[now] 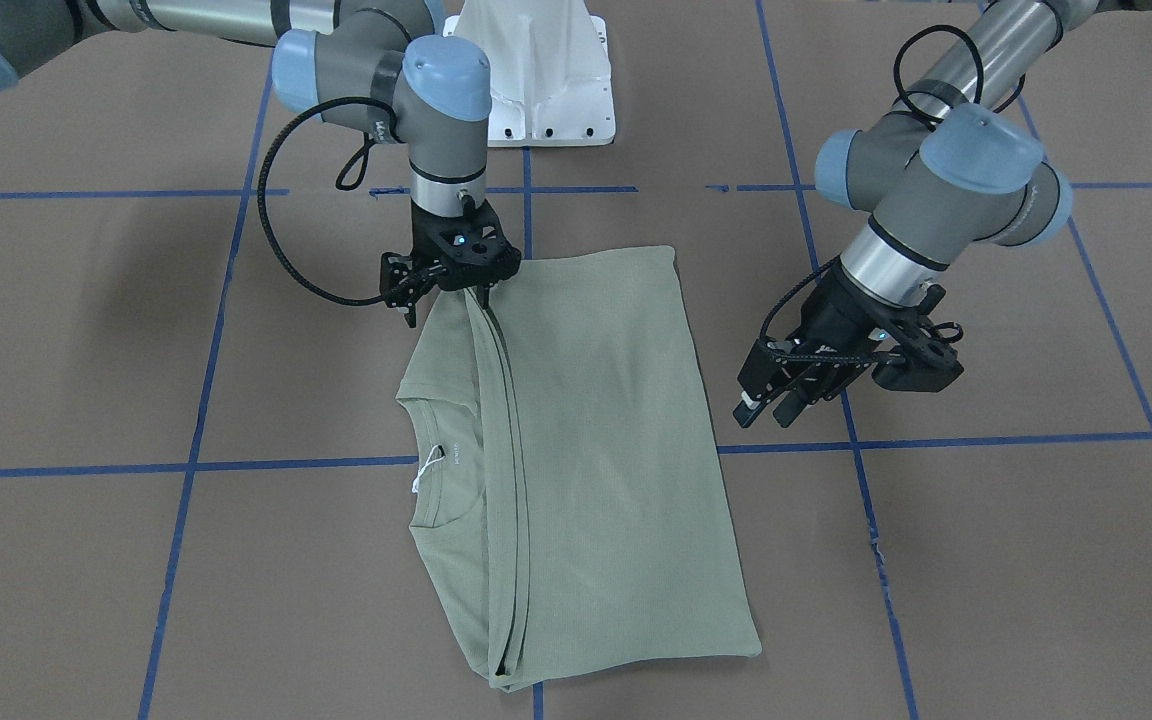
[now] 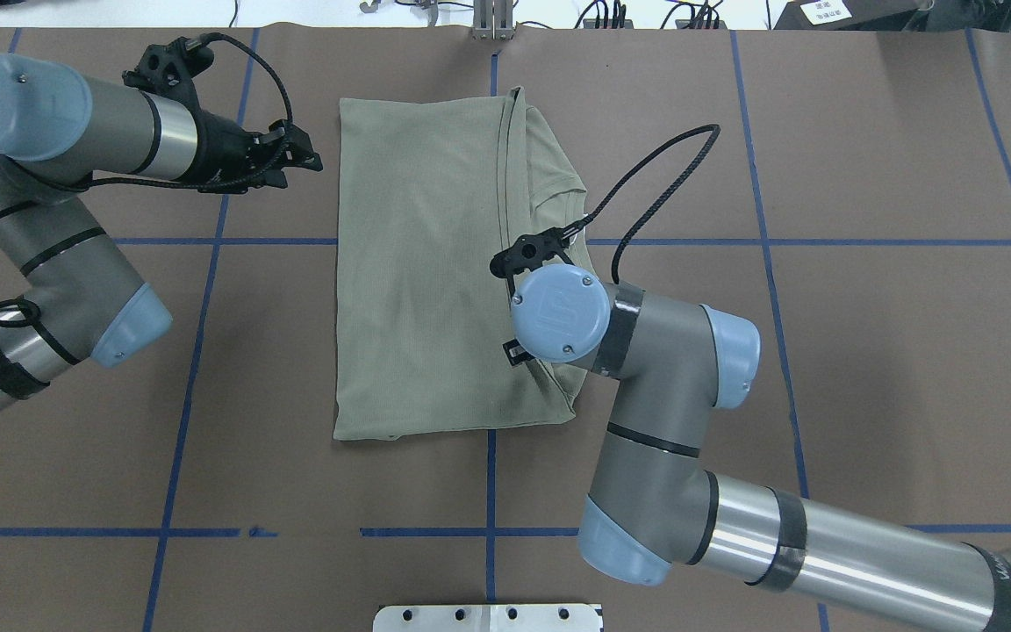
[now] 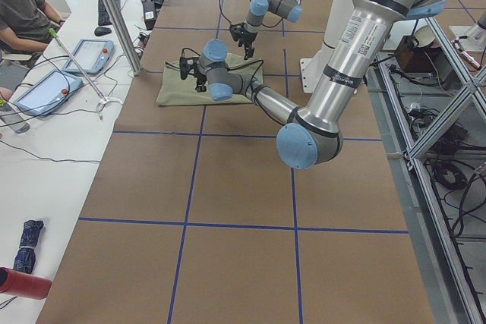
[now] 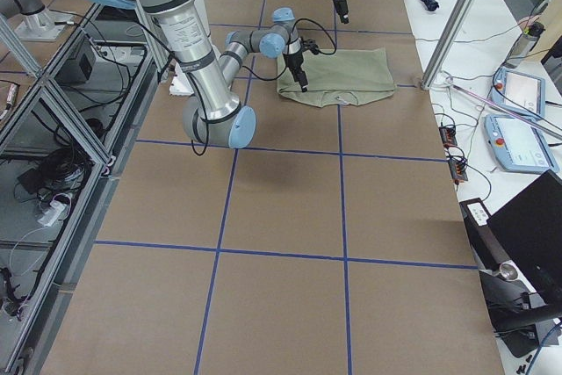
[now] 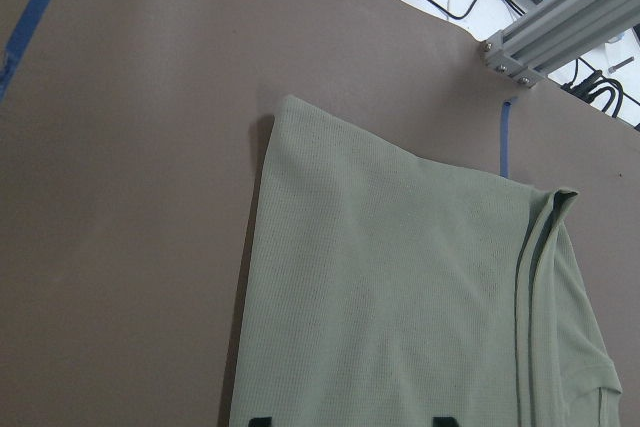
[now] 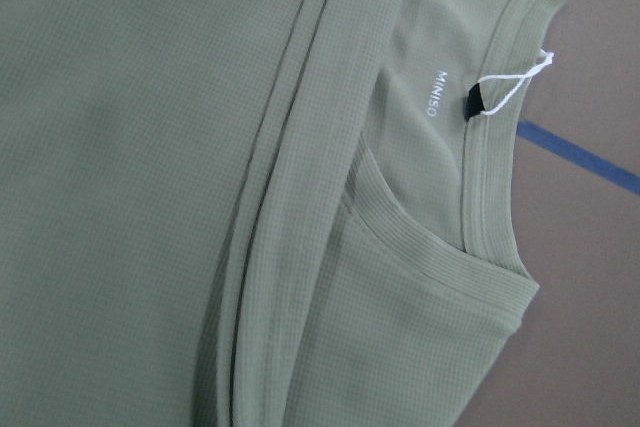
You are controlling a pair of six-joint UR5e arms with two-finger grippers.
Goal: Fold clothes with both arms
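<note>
Overhead exterior: pale sage-green long-sleeved knit shirt (image 2: 418,263) lies folded lengthwise on the brown paper-covered table (image 2: 821,351). Left black two-finger gripper (image 1: 764,408) hangs beside it, released (both tips show apart in its wrist view). Right black two-finger gripper (image 1: 484,290) meets the fold's robot-side end; it is open.

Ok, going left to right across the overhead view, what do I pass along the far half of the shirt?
The left gripper → shirt's folded-over panel → fold edge → collar.
</note>
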